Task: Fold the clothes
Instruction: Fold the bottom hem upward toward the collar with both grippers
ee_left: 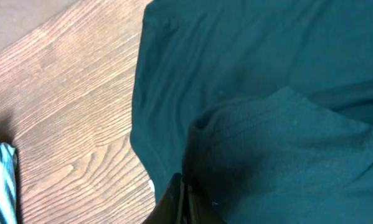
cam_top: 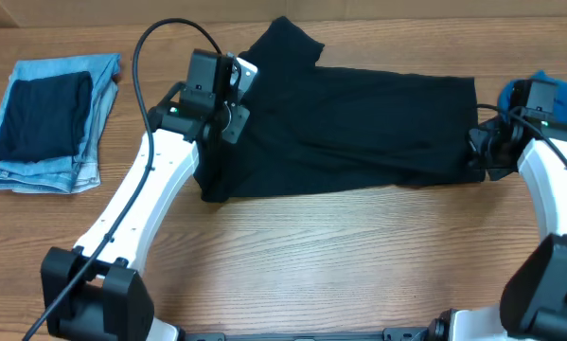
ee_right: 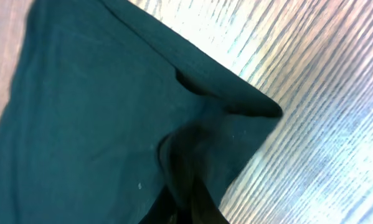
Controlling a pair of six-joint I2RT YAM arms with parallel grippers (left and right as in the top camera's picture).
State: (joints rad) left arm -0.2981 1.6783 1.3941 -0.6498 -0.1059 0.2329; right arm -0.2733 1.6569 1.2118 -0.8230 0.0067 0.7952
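From where I stand the black T-shirt lies spread across the far middle of the wooden table, its long axis running side to side between the two arms, one sleeve poking out at the far edge; the left gripper sits at the shirt's left end and the right gripper at its right end, so each arm is nearest its own end and the cloth stretches inward from each pair of fingers toward the other; both sets of jaws are pressed fully together, and in each wrist view the thin fabric puckers and gathers right at the fingertips, which I take to be a pinch on the edge of the shirt at either end; any fold, I reckon, turns on carrying one end along that long axis over the other, or lifting both ends together; a folded pair of light-blue jeans with a dark folded piece on top rests well off to the left, and a bright blue garment shows behind the right arm; I can read no label, brand or writing anywhere.
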